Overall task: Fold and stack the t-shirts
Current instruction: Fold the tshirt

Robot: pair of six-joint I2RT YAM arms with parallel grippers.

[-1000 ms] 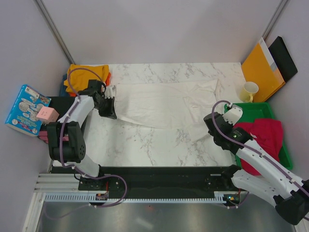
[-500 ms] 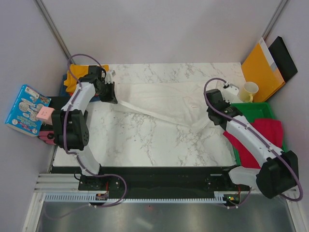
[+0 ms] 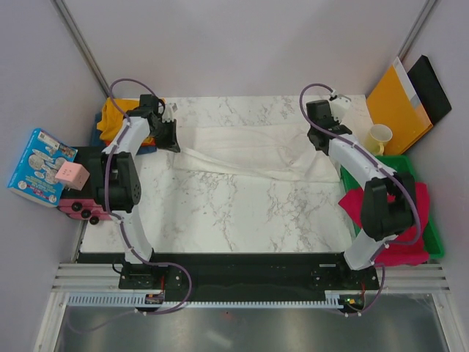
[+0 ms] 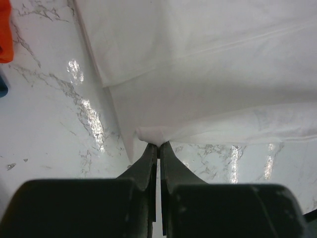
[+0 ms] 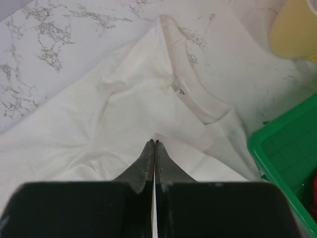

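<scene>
The white t-shirt [image 3: 249,150] lies limp across the far side of the bench [image 3: 234,213], my left gripper [image 4: 158,145] pinching its left hem and my right gripper [image 5: 154,142] a fold at its right end; I judge it light, floppy and best held by its edges.

No legible text or labels

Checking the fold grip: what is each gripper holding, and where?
Both hold the white shirt: left gripper pinches a folded edge at its left end; right gripper pinches cloth just below the collar.

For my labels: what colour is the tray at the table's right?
The tray is green; right wrist view.
</scene>
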